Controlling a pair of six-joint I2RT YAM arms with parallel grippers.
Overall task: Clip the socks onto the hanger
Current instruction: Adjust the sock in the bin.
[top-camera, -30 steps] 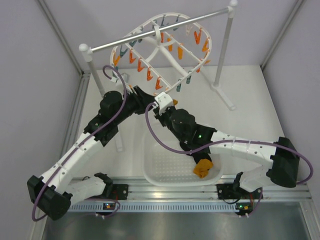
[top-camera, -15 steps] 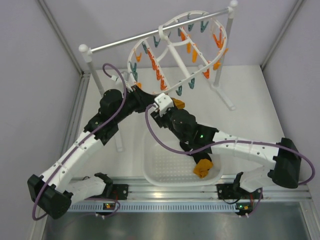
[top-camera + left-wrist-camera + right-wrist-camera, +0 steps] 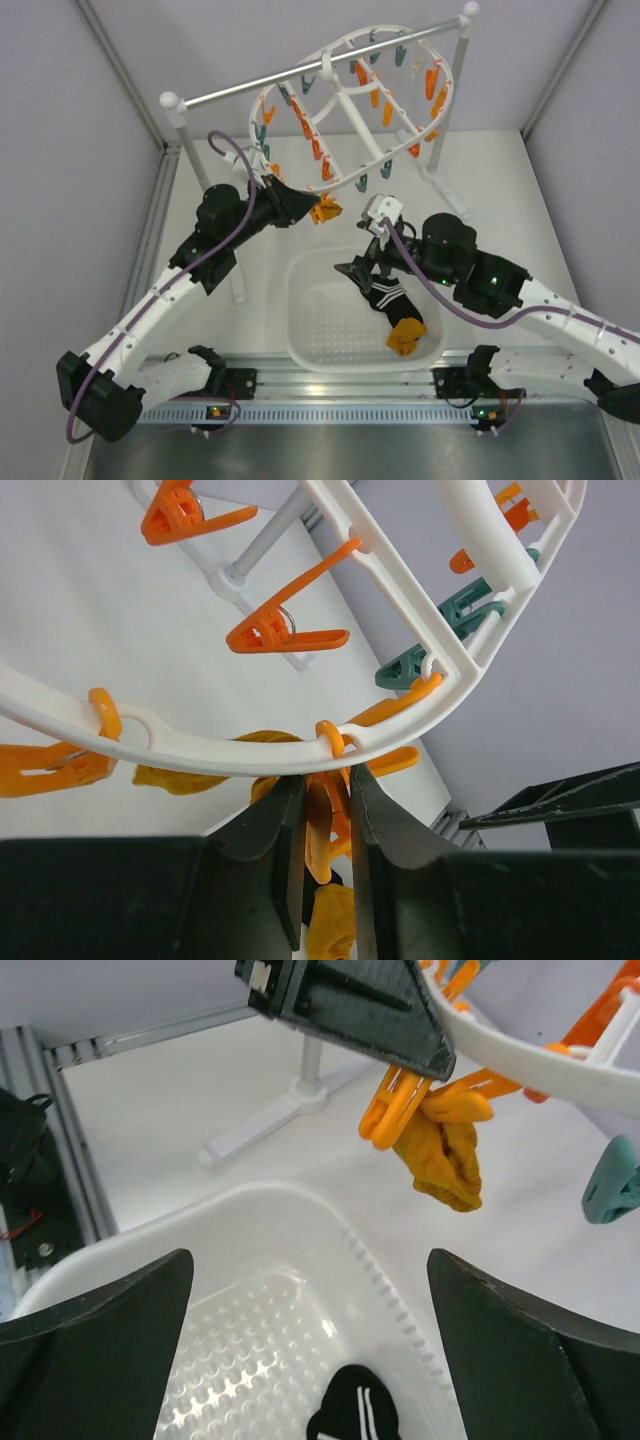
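Left hand (image 3: 325, 785): closed on orange clothespin (image 3: 318, 830) at hanger (image 3: 200, 748)
Mustard sock (image 3: 440, 1155): hung from it
Right hand (image 3: 312, 1305): spread wide over basket (image 3: 240, 1210)

The right gripper's (image 3: 310, 1260) dark fingers sit wide apart in the lower corners, over a white perforated basket (image 3: 250, 1220) holding a black striped sock (image 3: 350, 1420) at bottom centre. Upper right, the left gripper (image 3: 415, 1050) pinches an orange clothespin (image 3: 395, 1105) on the white hanger (image 3: 520, 1045); a mustard sock (image 3: 440, 1155) hangs from it.
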